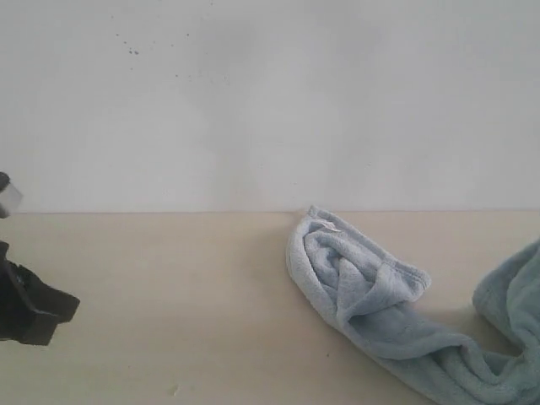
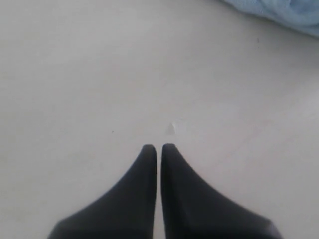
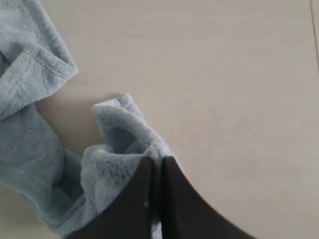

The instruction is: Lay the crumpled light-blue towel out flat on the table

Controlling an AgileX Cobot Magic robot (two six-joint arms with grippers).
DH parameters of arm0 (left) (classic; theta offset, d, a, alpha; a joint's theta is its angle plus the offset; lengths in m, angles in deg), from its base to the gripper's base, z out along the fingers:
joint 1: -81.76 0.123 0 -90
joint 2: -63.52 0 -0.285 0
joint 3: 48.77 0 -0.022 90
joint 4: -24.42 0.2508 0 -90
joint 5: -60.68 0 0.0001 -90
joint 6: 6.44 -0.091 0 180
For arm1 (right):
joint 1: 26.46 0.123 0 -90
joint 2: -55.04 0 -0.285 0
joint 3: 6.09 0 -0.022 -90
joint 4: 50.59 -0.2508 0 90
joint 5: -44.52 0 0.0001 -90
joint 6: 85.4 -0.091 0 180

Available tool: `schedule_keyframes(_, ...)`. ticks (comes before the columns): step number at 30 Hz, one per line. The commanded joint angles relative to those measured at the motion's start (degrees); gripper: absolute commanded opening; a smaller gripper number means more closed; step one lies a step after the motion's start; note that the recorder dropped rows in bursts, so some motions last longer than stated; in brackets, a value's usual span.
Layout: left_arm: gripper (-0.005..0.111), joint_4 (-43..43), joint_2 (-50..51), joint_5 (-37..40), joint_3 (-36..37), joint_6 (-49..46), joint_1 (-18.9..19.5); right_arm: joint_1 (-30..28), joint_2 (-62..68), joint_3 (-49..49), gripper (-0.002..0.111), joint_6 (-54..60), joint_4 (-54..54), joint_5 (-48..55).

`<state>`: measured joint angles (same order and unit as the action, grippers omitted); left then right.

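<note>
The crumpled light-blue towel lies bunched on the right half of the beige table, trailing off the frame's lower right; a small white tag shows at its far end. My right gripper is shut on a raised fold of the towel, with pile showing between its jaws; it is outside the exterior view. My left gripper is shut on nothing, hovering over bare table, and appears dark at the exterior view's left edge. A towel corner shows far ahead of it.
A plain white wall rises behind the table's far edge. A small pale mark sits on the tabletop near the front, also visible just ahead of the left fingertips.
</note>
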<state>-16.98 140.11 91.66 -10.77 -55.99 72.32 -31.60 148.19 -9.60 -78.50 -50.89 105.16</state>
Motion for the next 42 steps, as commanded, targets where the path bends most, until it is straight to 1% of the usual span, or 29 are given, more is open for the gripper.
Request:
schedule_keyframes(1, 0.004, -2.5, -9.04, 0.06, 3.13, 0.57, -0.37, -0.58, -3.6, 12.12, 0.0, 0.45, -0.4, -5.0)
schedule_keyframes(3, 0.004, -1.53, -11.73, 0.47, 5.17, 0.57, -0.37, -0.58, -4.17, 17.67, 0.0, -3.55, 4.49, -6.17)
schedule_keyframes(5, 0.004, -0.74, -14.22, -0.37, 7.48, 0.57, -0.37, -0.58, -5.46, 22.65, 0.0, -9.88, 11.9, -7.45)
schedule_keyframes(9, 0.004, -0.74, -17.77, -5.7, 11.0, 0.57, -0.37, -0.58, -11.27, 29.23, 0.0, -19.94, 23.89, -11.04)
schedule_keyframes(14, 0.004, -1.09, -19.7, -7.49, 12.5, 0.57, -0.37, -0.58, -19.96, 31.62, 0.0, -31.11, 28.19, -15.21)
schedule_keyframes(16, 0.004, -1.21, -19.76, -8.0, 12.75, 0.57, -0.37, -0.58, -23.26, 32.11, 0.0, -34.25, 32.41, -15.38)
schedule_keyframes(18, 0.004, -1.21, -19.76, -8.8, 12.78, 0.67, -0.37, -0.58, -25.91, 32.11, 0.0, -34.9, 40.46, -13.92)
schedule_keyframes(21, 0.004, -3.6, -19.76, -9.45, 12.78, 0.67, -0.37, -0.58, -27.09, 32.11, 0.0, -39.71, 47.39, -9.29)
schedule_keyframes(25, 0.004, -4.23, -19.76, -10.59, 13.02, 0.67, -0.37, -0.58, -26.33, 32.11, 0.0, -38.95, 45.16, -7.79)
schedule_keyframes(29, 0.004, -6.5, -19.76, -12.96, 14.38, 0.67, -0.37, -0.58, -24.84, 33.07, 0.0, -33.69, 39.39, -6.79)
schedule_keyframes(32, 0.004, -7.26, -19.76, -12.67, 14.49, 0.67, -0.44, -0.58, -24.68, 37.86, 0.0, -30.05, 36.57, -8.57)
schedule_keyframes(37, 0.004, -7.26, -19.76, -13.05, 14.49, 0.67, -0.44, -0.58, -24.68, 48.58, 0.0, -25.92, 36.72, -14.59)
schedule_keyframes(42, 0.004, -7.26, -19.76, -14.09, 14.49, 0.67, -0.44, -0.58, -24.68, 52.7, 0.0, -25.04, 36.72, -16.4)
